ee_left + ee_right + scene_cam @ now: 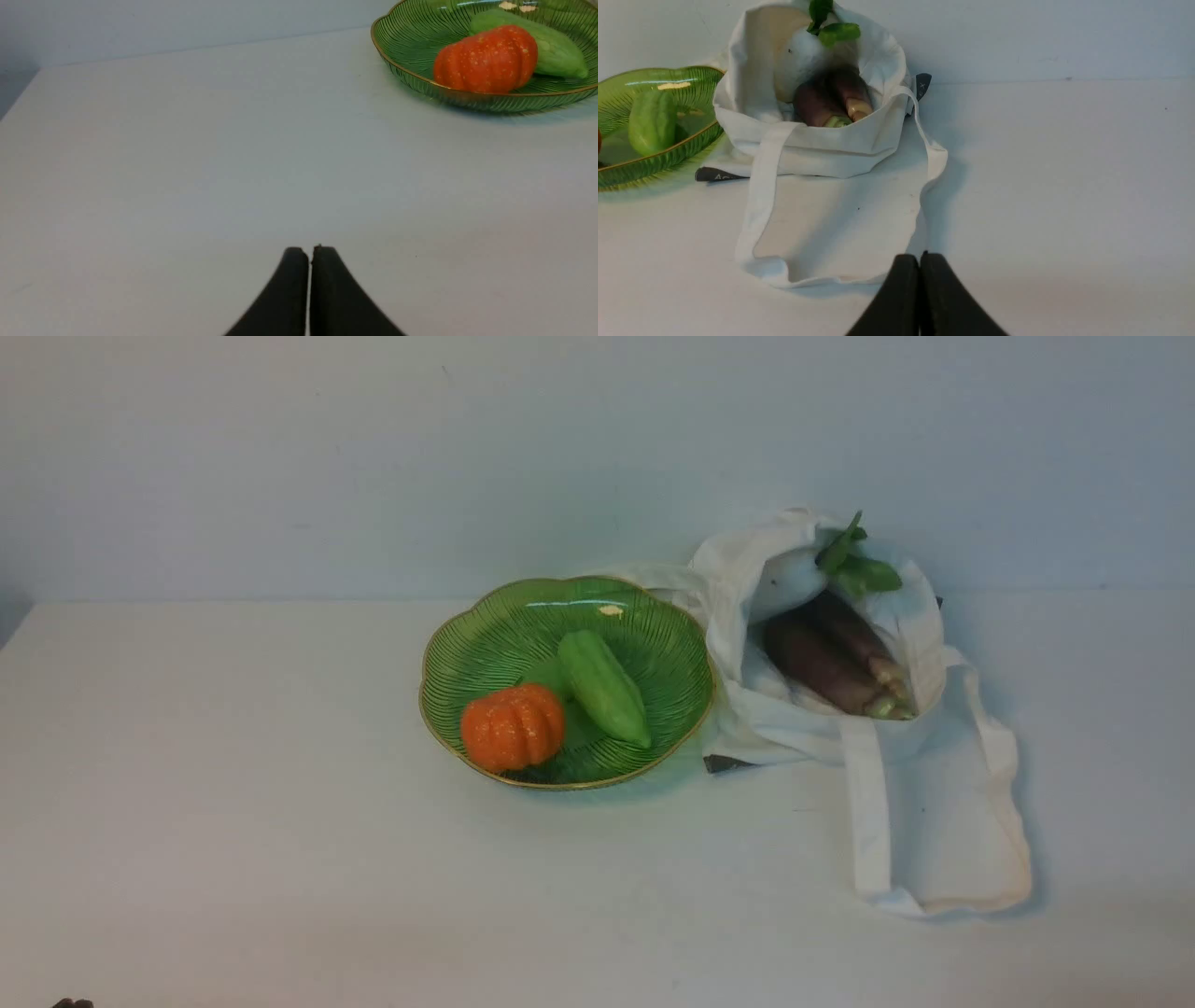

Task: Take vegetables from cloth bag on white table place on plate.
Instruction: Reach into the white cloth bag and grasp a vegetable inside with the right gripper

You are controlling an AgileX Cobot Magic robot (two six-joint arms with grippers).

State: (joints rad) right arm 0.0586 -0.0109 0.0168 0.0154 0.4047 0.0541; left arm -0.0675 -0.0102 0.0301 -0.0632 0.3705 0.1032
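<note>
The white cloth bag (920, 803) lies open on the white table (233, 859), right of the green plate (485, 635). Inside it lie two dark purple eggplants (826, 663) and a white radish (789, 581) with green leaves (854, 565). The bag (831, 149), eggplants (831, 95) and radish (803, 56) also show in the right wrist view. My left gripper (309, 252) is shut and empty, low over bare table, well short of the plate (406, 32). My right gripper (920, 259) is shut and empty, just in front of the bag's strap loop (761, 196).
On the plate sit an orange pumpkin (512, 726) and a pale green gourd (604, 686); both show in the left wrist view, the pumpkin (486, 58) in front of the gourd (556, 51). A grey wall (373, 457) rises behind the table. A dark label (717, 175) pokes from under the bag.
</note>
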